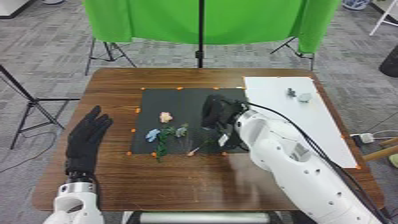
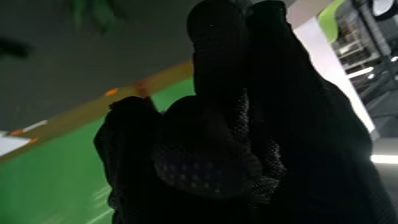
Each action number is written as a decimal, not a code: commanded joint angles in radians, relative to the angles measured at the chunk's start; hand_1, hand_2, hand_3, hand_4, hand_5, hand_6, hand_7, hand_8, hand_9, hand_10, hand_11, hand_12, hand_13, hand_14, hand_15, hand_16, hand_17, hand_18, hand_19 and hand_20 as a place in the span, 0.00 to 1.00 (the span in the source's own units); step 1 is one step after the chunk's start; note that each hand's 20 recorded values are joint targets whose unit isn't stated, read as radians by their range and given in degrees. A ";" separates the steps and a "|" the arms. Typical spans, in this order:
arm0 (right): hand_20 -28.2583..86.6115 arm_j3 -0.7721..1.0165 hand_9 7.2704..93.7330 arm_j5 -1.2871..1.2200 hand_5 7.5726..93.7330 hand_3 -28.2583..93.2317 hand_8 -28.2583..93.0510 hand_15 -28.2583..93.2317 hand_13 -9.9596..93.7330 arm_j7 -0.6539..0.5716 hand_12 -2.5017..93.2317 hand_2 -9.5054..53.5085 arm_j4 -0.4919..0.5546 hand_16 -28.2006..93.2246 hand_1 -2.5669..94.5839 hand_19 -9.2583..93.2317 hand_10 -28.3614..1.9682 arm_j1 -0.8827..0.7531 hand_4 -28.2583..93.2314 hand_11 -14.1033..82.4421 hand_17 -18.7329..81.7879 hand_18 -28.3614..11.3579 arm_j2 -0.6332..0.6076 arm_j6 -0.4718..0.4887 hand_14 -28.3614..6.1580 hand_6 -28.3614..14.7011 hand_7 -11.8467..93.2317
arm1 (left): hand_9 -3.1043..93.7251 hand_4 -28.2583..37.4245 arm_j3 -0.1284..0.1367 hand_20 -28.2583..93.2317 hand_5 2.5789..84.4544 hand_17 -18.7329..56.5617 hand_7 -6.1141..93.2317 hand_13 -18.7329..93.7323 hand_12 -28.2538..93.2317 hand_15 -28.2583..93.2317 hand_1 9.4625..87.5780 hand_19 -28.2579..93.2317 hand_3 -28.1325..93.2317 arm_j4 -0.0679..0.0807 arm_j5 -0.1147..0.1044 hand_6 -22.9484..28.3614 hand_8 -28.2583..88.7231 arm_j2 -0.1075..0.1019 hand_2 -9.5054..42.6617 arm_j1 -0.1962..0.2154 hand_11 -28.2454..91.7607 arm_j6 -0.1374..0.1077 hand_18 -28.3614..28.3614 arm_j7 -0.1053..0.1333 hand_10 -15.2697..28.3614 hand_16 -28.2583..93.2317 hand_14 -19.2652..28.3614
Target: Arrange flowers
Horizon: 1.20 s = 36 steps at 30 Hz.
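Right hand (image 1: 216, 112) over right part of dark mat (image 1: 158, 102); whether closed on anything, cannot tell. Left hand (image 1: 87, 135) beside mat, fingers straight, relaxed. Pink flower (image 1: 165, 117), blue flower (image 1: 152, 135), green stem (image 1: 162, 146) lie loose on mat. Two small pieces, perhaps blooms, on white sheet (image 1: 311, 120). Arranging looks early; most left.

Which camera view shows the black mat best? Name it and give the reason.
The head view: it shows most of the black mat, with flowers lying on it and the right hand covering part. The right wrist view shows a dark stretch of it beyond that hand.
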State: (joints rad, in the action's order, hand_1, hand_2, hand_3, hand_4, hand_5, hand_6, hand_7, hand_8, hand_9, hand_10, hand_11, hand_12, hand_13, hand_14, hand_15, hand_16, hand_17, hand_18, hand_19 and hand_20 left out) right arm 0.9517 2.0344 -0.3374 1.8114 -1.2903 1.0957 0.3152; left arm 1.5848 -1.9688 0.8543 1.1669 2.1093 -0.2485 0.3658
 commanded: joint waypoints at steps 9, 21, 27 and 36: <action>0.77 -0.029 0.97 0.032 0.82 0.62 0.33 0.74 1.00 0.028 0.37 0.00 -0.042 0.48 0.67 1.00 0.65 0.014 0.14 0.39 0.86 0.47 0.041 0.011 0.83 0.65 0.32 | 0.45 0.10 -0.008 0.41 0.46 0.36 0.16 0.49 0.35 0.32 0.18 0.25 0.79 0.007 0.005 0.51 0.20 0.008 0.12 0.005 0.35 0.013 0.70 -0.003 0.62 0.27 0.71; 0.77 0.020 0.95 0.065 0.78 0.62 0.30 0.73 1.00 0.032 0.28 0.00 -0.063 0.50 0.57 1.00 0.61 0.019 0.13 0.45 0.86 0.45 0.043 0.034 0.82 0.65 0.29 | 0.45 0.11 0.001 0.41 0.46 0.36 0.16 0.49 0.35 0.32 0.17 0.25 0.80 0.009 0.008 0.50 0.20 0.010 0.11 0.012 0.35 0.028 0.70 0.009 0.62 0.27 0.71; 0.77 0.081 0.94 -0.005 0.76 0.70 0.16 0.73 1.00 0.019 0.28 0.00 -0.052 0.50 0.42 1.00 0.59 0.040 0.09 0.45 0.85 0.44 0.042 0.070 0.81 0.65 0.29 | 0.45 0.10 0.004 0.41 0.46 0.36 0.16 0.49 0.35 0.32 0.17 0.25 0.80 0.004 0.010 0.50 0.20 0.015 0.10 0.018 0.35 0.026 0.71 0.009 0.62 0.27 0.71; 0.75 0.288 0.89 0.284 0.73 0.71 0.16 0.70 0.97 0.009 0.28 0.00 -0.093 0.52 0.37 1.00 0.51 0.101 0.12 0.42 0.80 0.40 -0.051 -0.222 0.74 0.66 0.28 | 0.45 0.10 -0.001 0.41 0.46 0.35 0.16 0.48 0.35 0.32 0.17 0.25 0.80 0.005 0.008 0.50 0.20 0.012 0.11 0.012 0.35 0.019 0.71 0.010 0.62 0.27 0.71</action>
State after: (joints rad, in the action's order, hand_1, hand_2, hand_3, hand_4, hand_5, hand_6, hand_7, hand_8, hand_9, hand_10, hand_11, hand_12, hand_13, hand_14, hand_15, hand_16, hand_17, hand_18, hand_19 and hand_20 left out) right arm 1.0846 2.0499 -0.3037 1.7628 -1.2617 1.1364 0.3636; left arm 1.5863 -1.9681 0.8578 1.1710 2.1094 -0.2308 0.3761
